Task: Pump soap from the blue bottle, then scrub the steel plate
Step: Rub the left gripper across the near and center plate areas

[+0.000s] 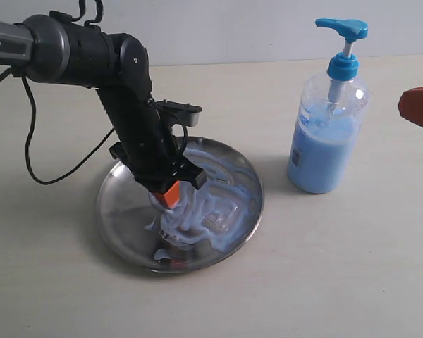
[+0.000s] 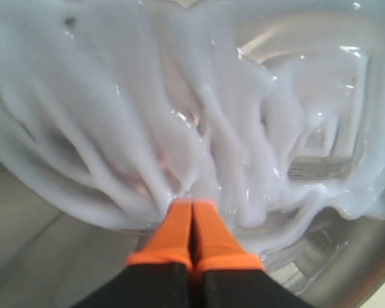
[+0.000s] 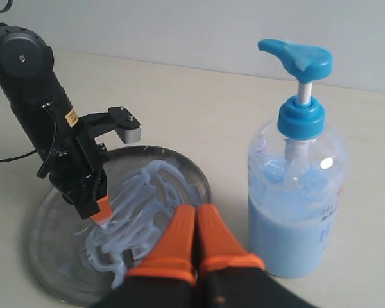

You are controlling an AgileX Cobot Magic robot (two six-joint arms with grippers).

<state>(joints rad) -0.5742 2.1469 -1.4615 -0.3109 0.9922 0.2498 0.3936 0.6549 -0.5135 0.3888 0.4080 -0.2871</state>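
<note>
The steel plate (image 1: 120,211) lies on the table at the left, smeared with swirls of pale blue soap (image 1: 204,204). My left gripper (image 1: 170,195) is shut, its orange tips pressed down into the soap near the plate's middle; the left wrist view shows the closed tips (image 2: 192,204) against thick soap (image 2: 179,96). The blue bottle (image 1: 329,134) stands upright to the right of the plate, about half full, pump head up. My right gripper (image 3: 196,212) is shut and empty, hovering to the right of the bottle (image 3: 295,192); only its orange edge (image 1: 419,107) shows at the exterior view's right border.
A black cable (image 1: 35,141) loops from the left arm over the table at the left. The beige tabletop (image 1: 324,267) extends in front of the plate and bottle, and a pale wall (image 1: 233,28) runs behind.
</note>
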